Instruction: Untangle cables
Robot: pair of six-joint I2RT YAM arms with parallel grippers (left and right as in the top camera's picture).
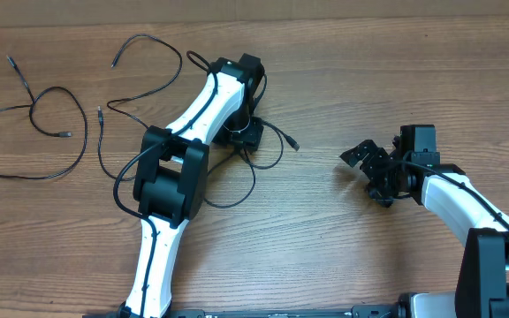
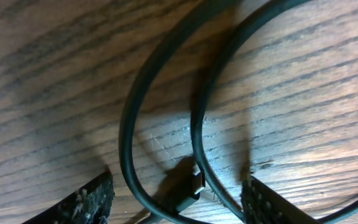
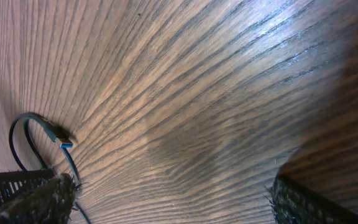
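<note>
Three thin black cables lie on the wooden table. One [image 1: 32, 108] loops at the far left, another [image 1: 141, 37] curves at the upper middle. The third runs under my left arm and ends in a plug [image 1: 294, 144]. My left gripper [image 1: 241, 137] hangs low over this cable. In the left wrist view it [image 2: 176, 193] is open, with two cable strands [image 2: 124, 124] and a small plug [image 2: 196, 180] lying between the fingers [image 2: 86, 202], unpinched. My right gripper [image 1: 369, 172] stands open to the right over bare wood [image 3: 173, 199]; a blue-tipped plug [image 3: 64, 140] lies beside its left finger.
The left arm's black and white body [image 1: 170, 172] stretches diagonally over part of the cable loops. Bare wooden table [image 1: 396, 71] spreads between the two grippers and along the far edge. The right arm's elbow [image 1: 493, 265] fills the lower right corner.
</note>
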